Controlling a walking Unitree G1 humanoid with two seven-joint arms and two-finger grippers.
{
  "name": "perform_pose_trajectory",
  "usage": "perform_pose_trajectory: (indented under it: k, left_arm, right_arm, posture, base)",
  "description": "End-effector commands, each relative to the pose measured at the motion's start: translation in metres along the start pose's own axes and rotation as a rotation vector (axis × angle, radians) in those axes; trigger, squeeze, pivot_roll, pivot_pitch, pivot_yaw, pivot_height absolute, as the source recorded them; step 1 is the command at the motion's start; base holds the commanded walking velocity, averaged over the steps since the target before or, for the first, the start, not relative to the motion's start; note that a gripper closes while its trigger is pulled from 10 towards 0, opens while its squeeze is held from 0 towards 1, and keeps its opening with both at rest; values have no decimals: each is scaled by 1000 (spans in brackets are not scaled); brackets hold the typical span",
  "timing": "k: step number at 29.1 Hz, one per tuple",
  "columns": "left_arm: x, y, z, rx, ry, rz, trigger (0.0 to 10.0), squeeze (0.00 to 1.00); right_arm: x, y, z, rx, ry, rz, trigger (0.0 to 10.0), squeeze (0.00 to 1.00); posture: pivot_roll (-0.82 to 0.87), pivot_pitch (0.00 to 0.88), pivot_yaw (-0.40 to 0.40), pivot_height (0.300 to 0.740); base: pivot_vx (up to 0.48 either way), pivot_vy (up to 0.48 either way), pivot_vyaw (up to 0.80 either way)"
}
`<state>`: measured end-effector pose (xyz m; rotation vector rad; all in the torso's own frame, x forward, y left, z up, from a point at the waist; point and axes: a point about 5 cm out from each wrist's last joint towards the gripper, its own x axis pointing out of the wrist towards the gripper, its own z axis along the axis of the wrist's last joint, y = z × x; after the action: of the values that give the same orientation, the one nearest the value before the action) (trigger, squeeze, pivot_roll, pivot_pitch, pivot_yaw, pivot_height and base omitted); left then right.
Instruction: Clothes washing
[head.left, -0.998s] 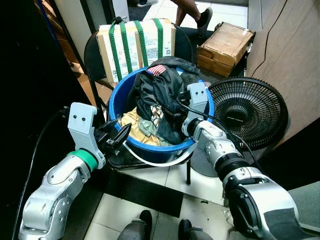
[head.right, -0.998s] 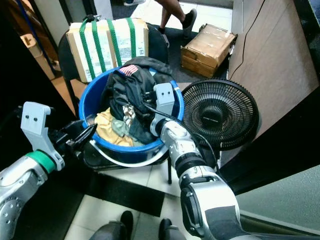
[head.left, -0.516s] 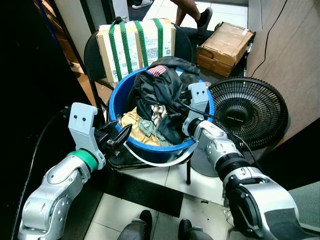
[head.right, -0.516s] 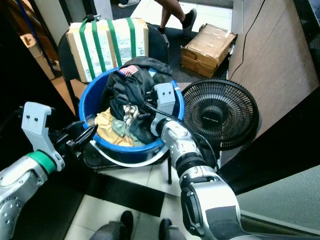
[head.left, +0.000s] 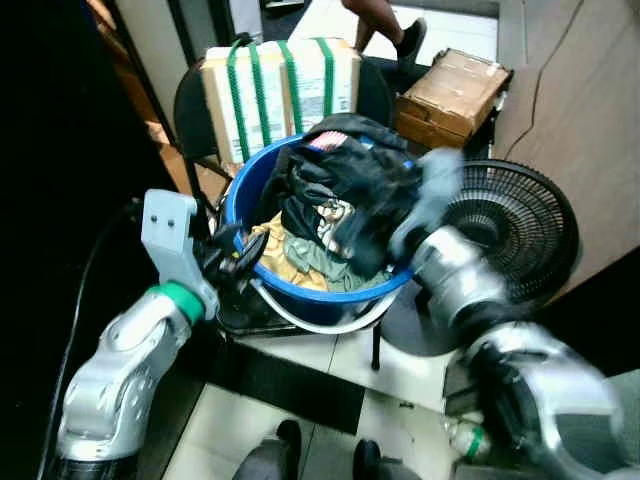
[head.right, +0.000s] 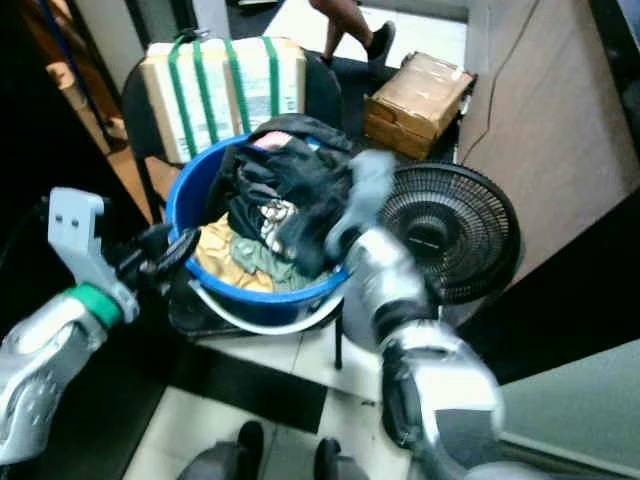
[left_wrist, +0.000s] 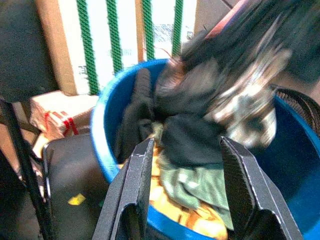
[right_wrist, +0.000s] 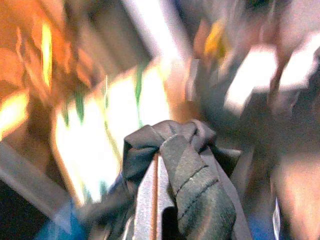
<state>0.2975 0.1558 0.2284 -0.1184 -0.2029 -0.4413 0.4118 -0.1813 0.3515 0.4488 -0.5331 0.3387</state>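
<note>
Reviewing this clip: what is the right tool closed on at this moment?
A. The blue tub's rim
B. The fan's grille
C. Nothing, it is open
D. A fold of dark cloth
D: in the right wrist view the right tool is shut on a bunched fold of dark cloth, above the blue tub of clothes.

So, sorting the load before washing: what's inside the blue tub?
The blue tub holds piled clothes: a dark garment on top, pinched by the right gripper, with yellow cloth and green cloth beneath. Anything deeper is covered.
</note>
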Motion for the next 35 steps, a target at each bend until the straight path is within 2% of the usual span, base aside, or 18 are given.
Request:
perform_pose_trajectory:
  k: [1,2,3,4,5,7,9,13,14,16,18,19,22,26,28,29,32,35]
  left_arm:
    - [1,5,-2,1,-15,34,10000,0]
    - [1,5,-2,1,-15,34,10000,0]
    - [2,6,-1,-3,-29,42,10000,0]
    - [3,6,-2,-4,-38,46,10000,0]
    - [3,6,-2,-4,-38,46,10000,0]
    - [5,4,-2,-8,-53,47,10000,0]
    - [8,2,-4,-12,-59,44,10000,0]
    - [10,0,-7,-15,-65,42,10000,0]
    - [10,-1,-8,-16,-64,36,10000,0]
    - [10,-1,-8,-16,-64,36,10000,0]
    - [10,-4,-11,-11,-59,25,10000,0]
    - [10,-4,-11,-11,-59,25,10000,0]
    - [10,-6,-14,-8,-57,21,10000,0]
    - [11,-7,-15,-6,-55,18,10000,0]
    - [11,-10,-18,3,-46,8,10000,0]
    - [11,-10,-18,3,-46,8,10000,0]
    - [11,-9,-23,13,-35,38,10000,0]
    - [11,-6,-24,16,-32,63,10000,0]
  right_arm:
    - [10,-1,65,82,-264,-27,0,0]
    - [10,-1,65,82,-264,-27,0,0]
    - [12,-1,104,111,-391,-20,0,0]
    - [11,-1,130,124,-470,-8,0,0]
    - [11,-1,130,124,-470,-8,0,0]
    - [7,-1,153,98,-529,20,0,0]
    - [5,-2,145,50,-501,25,0,0]
    - [2,-5,126,45,-450,28,0,0]
    - [1,-6,113,43,-417,29,0,0]
    - [1,-6,113,43,-417,29,0,0]
    - [-6,-9,80,48,-336,18,0,0]
    - [-6,-9,80,48,-336,18,0,0]
    - [-17,-13,44,65,-258,-18,0,0]
    - [-21,-15,36,68,-235,-34,0,0]
    - [-31,-18,9,49,-152,-49,0,0]
    - [-31,-18,9,49,-152,-49,0,0]
    - [-53,-12,-46,-55,83,-15,0,0]
    - [-62,-8,-63,-69,155,11,0,0]
  posture:
    - [74,80,32,740]
    - [74,80,32,740]
    - [66,63,22,740]
    - [66,63,22,740]
    - [66,63,22,740]
    - [60,44,13,740]
    - [56,35,11,740]
    - [54,29,11,740]
    - [60,20,6,740]
    - [60,20,6,740]
    - [67,15,1,740]
    - [67,15,1,740]
    - [69,16,-2,740]
    - [69,17,-7,740]
    - [66,21,-9,740]
    - [66,21,-9,740]
    - [59,28,-14,740]
    - [58,28,-16,740]
  base:
    - [0,0,0]
    - [0,0,0]
    - [0,0,0]
    - [0,0,0]
    - [0,0,0]
    - [0,0,0]
    - [0,0,0]
    - [0,0,0]
    - [0,0,0]
    - [0,0,0]
    - [0,0,0]
    - [0,0,0]
    - [0,0,0]
    - [0,0,0]
    - [0,0,0]
    - [0,0,0]
    - [0,0,0]
    - [0,0,0]
